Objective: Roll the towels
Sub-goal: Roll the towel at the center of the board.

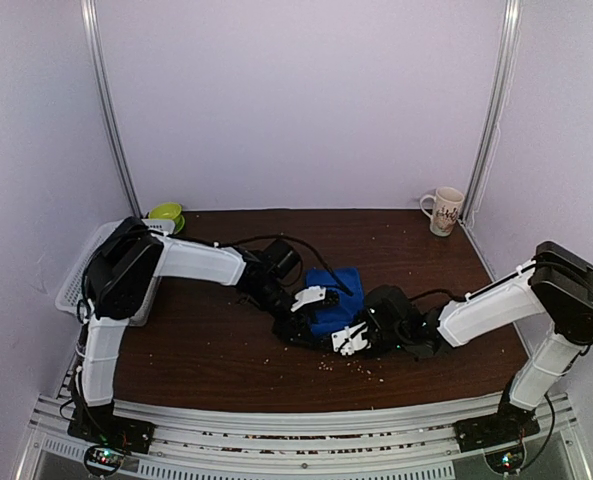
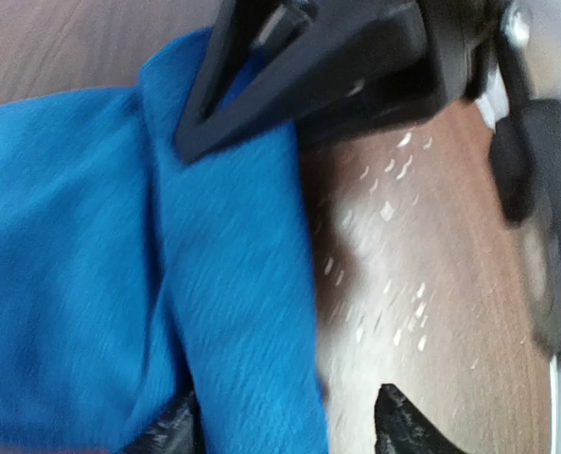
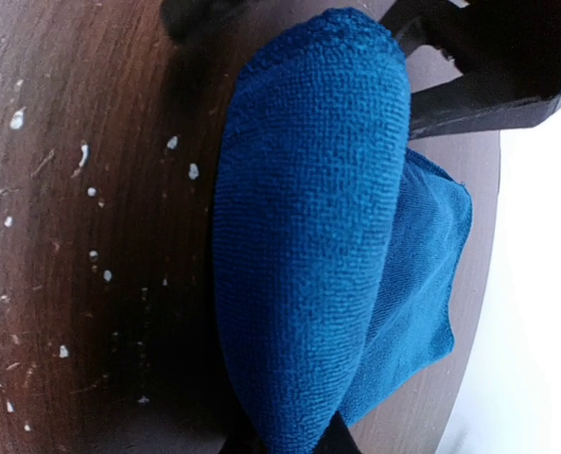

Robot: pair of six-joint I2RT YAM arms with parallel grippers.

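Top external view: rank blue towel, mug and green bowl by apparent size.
1. blue towel, largest even though partly covered
2. white mug
3. green bowl, only a little smaller than the mug

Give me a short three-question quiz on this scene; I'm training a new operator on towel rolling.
1. True or false: the mug stands at the far right corner of the table.
2. Which arm has its jaws closed on the blue towel: A) left arm, B) right arm?
3. What colour is the bowl near the far left corner?
Key: 1 true; 2 B; 3 green.
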